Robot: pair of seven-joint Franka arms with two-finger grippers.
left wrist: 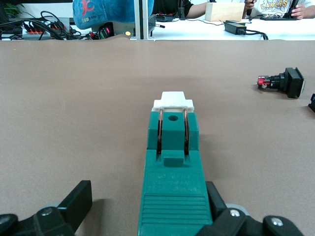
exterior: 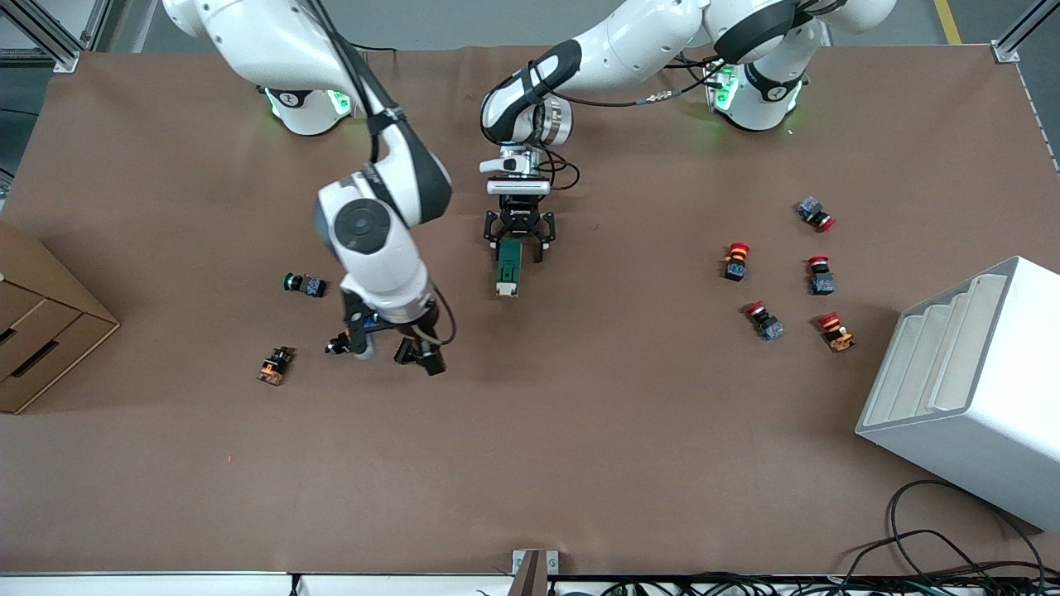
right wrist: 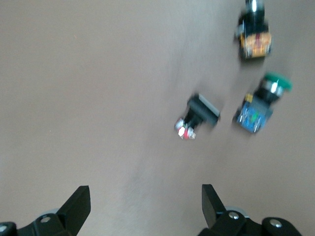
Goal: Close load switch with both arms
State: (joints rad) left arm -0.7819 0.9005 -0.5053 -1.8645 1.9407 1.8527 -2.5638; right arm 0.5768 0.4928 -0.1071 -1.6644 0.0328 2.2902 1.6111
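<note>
The load switch [exterior: 508, 269], a narrow dark green block with a white lever piece [exterior: 503, 289] at the end nearer the front camera, lies on the table's middle. My left gripper [exterior: 519, 246] is down at its other end, open, with the block between its fingers. In the left wrist view the load switch [left wrist: 172, 172] sits beside one finger [left wrist: 215, 196], which looks to touch it, and the other finger [left wrist: 78, 201] stands well apart. My right gripper [exterior: 389, 348] hangs open and empty over bare table toward the right arm's end. It also shows open in the right wrist view [right wrist: 145, 206].
A green-capped push button [exterior: 305, 285], an orange-bodied button [exterior: 275, 365] and a small black button [exterior: 338, 343] lie by the right gripper. Several red-capped buttons [exterior: 735, 261] lie toward the left arm's end, near a white rack [exterior: 969, 389]. A cardboard box [exterior: 41, 331] stands at the right arm's end.
</note>
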